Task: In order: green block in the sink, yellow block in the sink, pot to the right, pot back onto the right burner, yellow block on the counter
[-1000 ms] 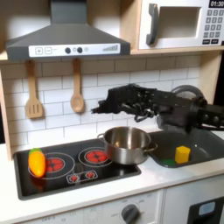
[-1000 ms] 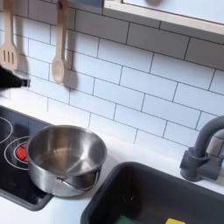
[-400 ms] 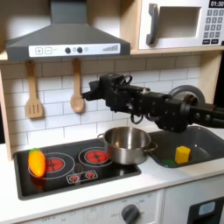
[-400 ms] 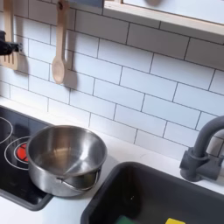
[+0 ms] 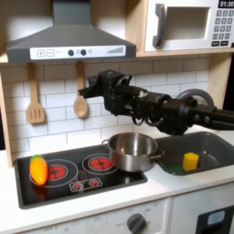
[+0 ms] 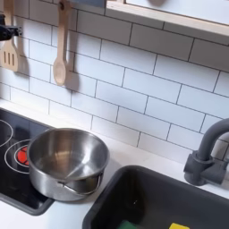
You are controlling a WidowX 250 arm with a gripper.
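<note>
in the first exterior view the gripper (image 5: 91, 89) hangs high by the backsplash, can't tell how open, yellow block (image 5: 190, 161) in the sink (image 5: 212, 146), pot (image 5: 133, 150) on the burner's edge - a sloppy reach could tip it - while the second exterior view adds a green sliver, maybe the green block (image 6: 131, 225).

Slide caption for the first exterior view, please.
Gripper raised above the pot on the cooktop; yellow block in the sink.
</note>
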